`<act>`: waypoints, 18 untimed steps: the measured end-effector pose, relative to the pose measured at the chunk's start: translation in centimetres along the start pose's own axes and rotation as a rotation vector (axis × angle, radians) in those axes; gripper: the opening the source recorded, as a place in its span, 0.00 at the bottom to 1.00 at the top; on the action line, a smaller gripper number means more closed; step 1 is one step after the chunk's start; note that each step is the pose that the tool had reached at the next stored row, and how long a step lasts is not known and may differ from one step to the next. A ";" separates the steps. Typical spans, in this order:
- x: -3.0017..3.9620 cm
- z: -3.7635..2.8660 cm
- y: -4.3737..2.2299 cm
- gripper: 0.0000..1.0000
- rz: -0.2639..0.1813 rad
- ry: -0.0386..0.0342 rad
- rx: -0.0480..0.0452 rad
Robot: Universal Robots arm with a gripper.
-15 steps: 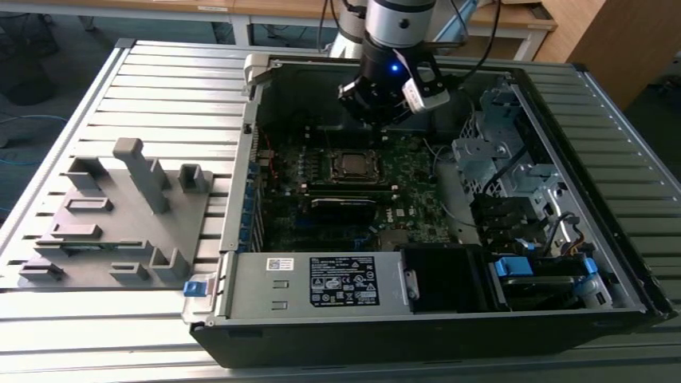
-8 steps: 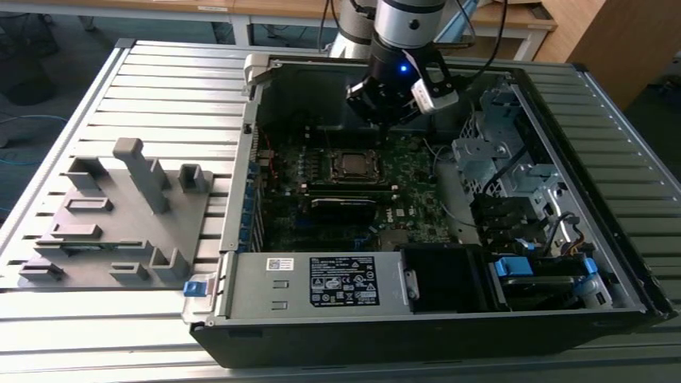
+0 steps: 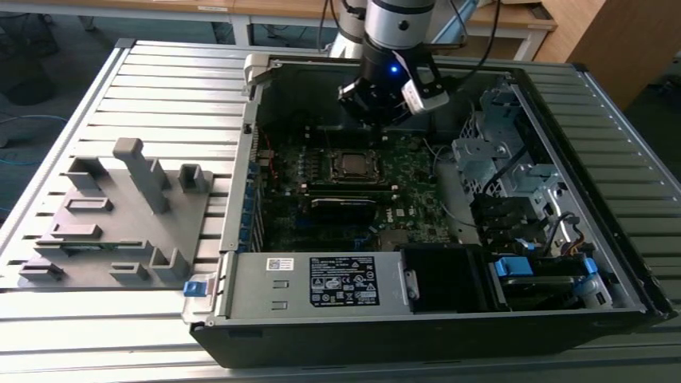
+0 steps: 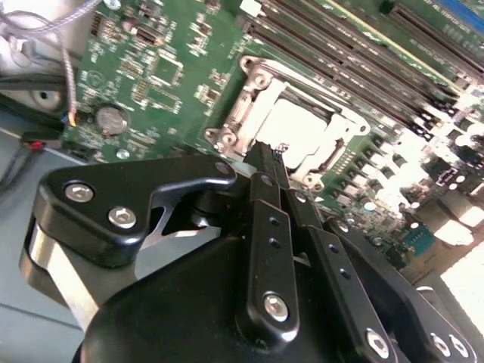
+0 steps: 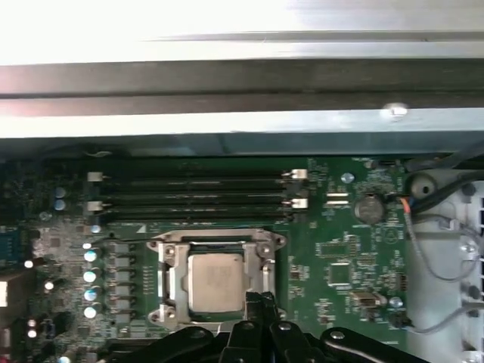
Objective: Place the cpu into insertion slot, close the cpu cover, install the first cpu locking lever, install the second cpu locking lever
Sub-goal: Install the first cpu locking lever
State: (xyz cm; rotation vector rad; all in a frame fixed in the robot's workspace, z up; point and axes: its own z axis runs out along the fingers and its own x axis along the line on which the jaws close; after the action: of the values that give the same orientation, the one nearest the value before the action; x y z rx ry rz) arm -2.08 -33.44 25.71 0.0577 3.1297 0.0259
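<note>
Silvery cpu [image 5: 215, 281] sits in insertion slot [image 5: 168, 311], cpu cover [image 5: 215, 246] looks down, mid motherboard [image 5: 340, 249]. Your gripper [image 5: 261, 300]: fingers together, tip at slot's edge opposite mem slots [image 5: 197, 198].

A ribbed grey metal table [image 3: 159, 88] is spread beneath and around the gripper [image 3: 381, 112]. Behind the gripper, wooden desks [image 3: 287, 9] are lined up, and a wooden cabinet [image 3: 623, 40] is set toward the exterior view's right. Grey floor [image 3: 96, 32] is seen past the table's far edge.
</note>
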 end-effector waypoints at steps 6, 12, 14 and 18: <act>1.27 0.51 -0.06 0.10 0.000 -0.0003 0.0003; 1.61 1.31 -0.09 0.10 0.000 -0.0004 0.0008; 1.67 1.61 -0.10 0.10 0.000 -0.0004 0.0011; 2.02 2.08 -0.12 0.10 0.000 -0.0004 0.0012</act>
State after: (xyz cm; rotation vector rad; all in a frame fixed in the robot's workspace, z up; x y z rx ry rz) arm -4.08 -33.45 23.60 0.0577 3.1294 0.0240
